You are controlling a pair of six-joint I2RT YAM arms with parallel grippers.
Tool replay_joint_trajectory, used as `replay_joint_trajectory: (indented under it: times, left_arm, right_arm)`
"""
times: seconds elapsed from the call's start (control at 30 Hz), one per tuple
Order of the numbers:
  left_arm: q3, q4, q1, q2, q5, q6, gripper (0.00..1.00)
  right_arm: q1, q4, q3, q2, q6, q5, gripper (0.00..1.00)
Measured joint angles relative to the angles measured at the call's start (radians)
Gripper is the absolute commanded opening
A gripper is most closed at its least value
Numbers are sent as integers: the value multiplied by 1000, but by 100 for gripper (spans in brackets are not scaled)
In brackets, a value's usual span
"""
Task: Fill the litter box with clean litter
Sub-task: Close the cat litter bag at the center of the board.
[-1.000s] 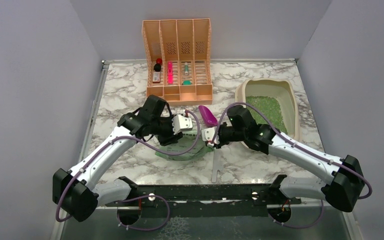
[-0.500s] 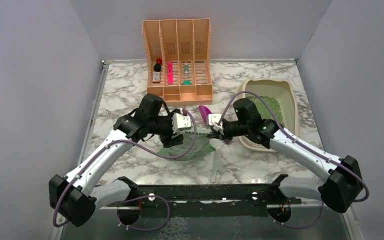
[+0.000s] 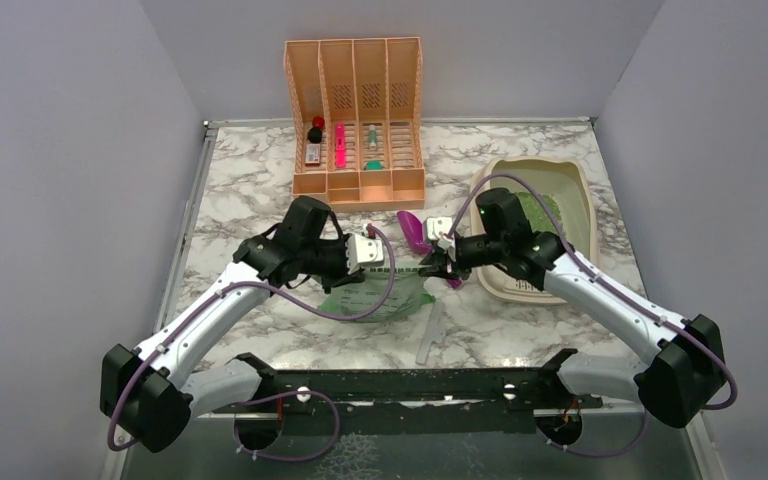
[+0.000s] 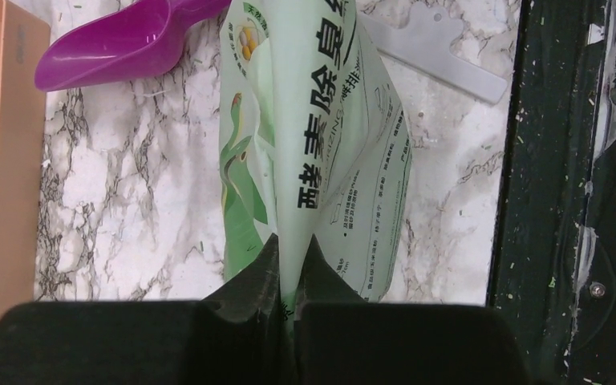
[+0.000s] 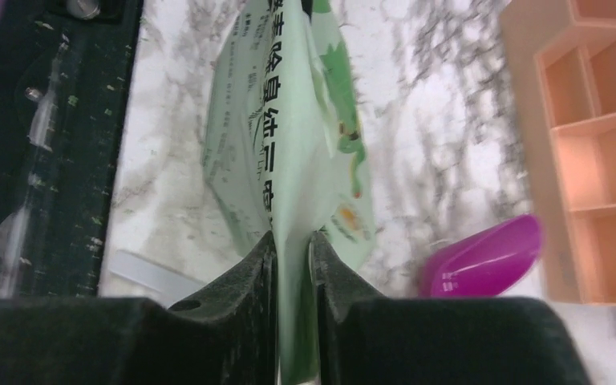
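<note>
Top external: litter box (image 3: 560,172) lies lengthwise near-to-far.

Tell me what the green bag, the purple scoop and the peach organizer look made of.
The bag: thin plastic film, slightly glossy; it creases and folds where pinched, with printed text. The scoop: moulded hard plastic, smooth, with a faintly translucent sheen. The organizer: probably rigid plastic, matte, with moulded slats.
</note>
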Motion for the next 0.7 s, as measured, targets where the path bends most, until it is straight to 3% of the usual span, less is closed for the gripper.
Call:
replay_joint_trajectory:
  times: [0.2, 0.4, 0.47, 0.5, 0.57, 0.6, 0.7]
  left_arm:
    - [-1, -4, 1, -4, -2, -11, 0]
    - [22, -22, 1, 17, -5, -21, 0]
    - [28, -24, 1, 25, -8, -25, 0]
    - [33, -27, 1, 29, -10, -28, 0]
    - [37, -31, 1, 32, -12, -31, 0]
    - [37, -31, 1, 32, -13, -32, 0]
    - [37, -28, 0, 32, -28, -33, 0]
  right_arm:
    - [2, -7, 79, 1, 5, 2, 70]
    - [147, 64, 119, 53, 36, 35, 79]
    - [193, 94, 121, 93, 58, 54, 70]
    - [208, 106, 121, 113, 66, 68, 61]
    - [217, 131, 111, 141, 74, 122, 28]
    - [216, 135, 103, 146, 70, 159, 20]
    - [213, 136, 86, 136, 60, 244, 15]
